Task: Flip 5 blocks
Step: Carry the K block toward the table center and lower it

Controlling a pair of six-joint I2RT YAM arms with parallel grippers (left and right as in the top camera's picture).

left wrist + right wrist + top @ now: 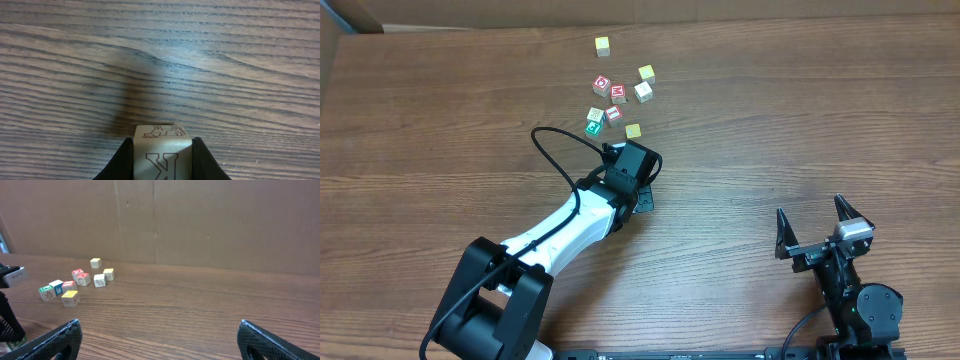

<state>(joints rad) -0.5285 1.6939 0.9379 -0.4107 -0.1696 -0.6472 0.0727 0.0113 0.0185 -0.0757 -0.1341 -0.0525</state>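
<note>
My left gripper (pixel 162 146) is shut on a cream block (pixel 162 150) with an outlined "K" and a brown animal drawing. The black fingers (pixel 202 162) press its two sides. In the overhead view the left gripper (pixel 628 165) sits just below the cluster and hides that block. The other blocks lie at the back centre: green (pixel 592 127), cream (pixel 595 115), red-framed (pixel 613 113), plain yellow (pixel 633 130), whitish (pixel 643 91) and yellowish (pixel 646 73). The right wrist view shows green (pixel 47 292), white-and-blue (pixel 56 286) and yellow (pixel 70 298). My right gripper (pixel 815 232) (pixel 159 325) is open and holds nothing.
Three red-lettered cubes (pixel 602 85) (pixel 619 93) sit in the cluster, and a lone pale-yellow cube (pixel 603 45) lies farther back. A cardboard wall (pixel 200 220) closes the far side. A black cable (pixel 555 160) loops beside the left arm.
</note>
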